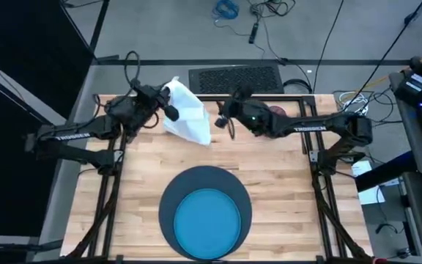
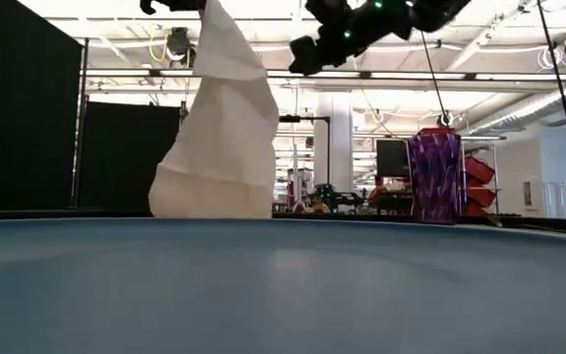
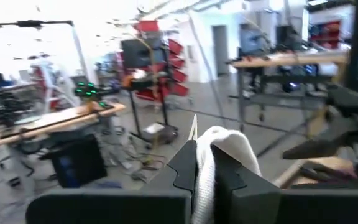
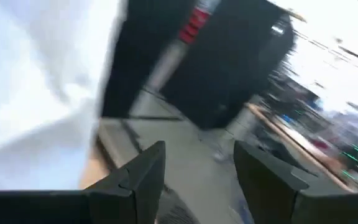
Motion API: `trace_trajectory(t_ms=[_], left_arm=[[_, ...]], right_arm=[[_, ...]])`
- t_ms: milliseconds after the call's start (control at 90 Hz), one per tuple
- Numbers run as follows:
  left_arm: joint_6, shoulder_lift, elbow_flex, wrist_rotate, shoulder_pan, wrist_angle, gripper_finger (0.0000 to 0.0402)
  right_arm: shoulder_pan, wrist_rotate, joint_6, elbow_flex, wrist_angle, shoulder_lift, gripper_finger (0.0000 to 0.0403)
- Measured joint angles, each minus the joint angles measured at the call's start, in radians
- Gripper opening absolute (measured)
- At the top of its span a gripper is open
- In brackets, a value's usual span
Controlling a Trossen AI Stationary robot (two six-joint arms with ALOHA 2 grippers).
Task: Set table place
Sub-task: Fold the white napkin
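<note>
White napkin (image 1: 187,111) hangs pinched in the left gripper (image 1: 168,101) above the table's (image 1: 284,183) far edge. Right gripper (image 1: 222,117), fingers apart and empty, hovers beside it, near the purple cup (image 2: 433,178). "TROSSEN" marks both arms; plate (image 1: 207,224) sits on mat (image 1: 168,202) at the near edge.

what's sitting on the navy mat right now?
Only the blue plate, off-centre on the navy mat, toward its near edge. No cutlery or cup on it. The napkin hangs from the left end effector farther back. Anything under the plate is hidden.
</note>
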Motion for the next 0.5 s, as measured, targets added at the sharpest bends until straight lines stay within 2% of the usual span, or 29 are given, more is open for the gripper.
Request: trace_trajectory(t_ms=[56, 167, 211, 389, 500], left_arm=[[0.014, 0.0, 0.0, -0.003, 0.019, 0.012, 0.0], [0.017, 0.0, 0.0, -0.013, 0.051, 0.027, 0.0], [0.016, 0.0, 0.0, -0.013, 0.06, 0.028, 0.0], [0.015, 0.0, 0.0, -0.012, 0.059, 0.026, 0.0], [0.014, 0.0, 0.0, -0.008, 0.047, 0.019, 0.0]], right_arm=[[0.0, -0.081, 0.003, 0.023, -0.062, 0.002, 0.0178], [-0.006, -0.358, 0.023, 0.022, -0.135, 0.014, 0.0178], [-0.005, -0.419, 0.023, 0.022, -0.132, 0.024, 0.0178], [-0.014, -0.389, -0.005, 0.021, -0.106, 0.11, 0.0178], [-0.014, -0.314, -0.03, 0.02, -0.036, 0.155, 0.0178]])
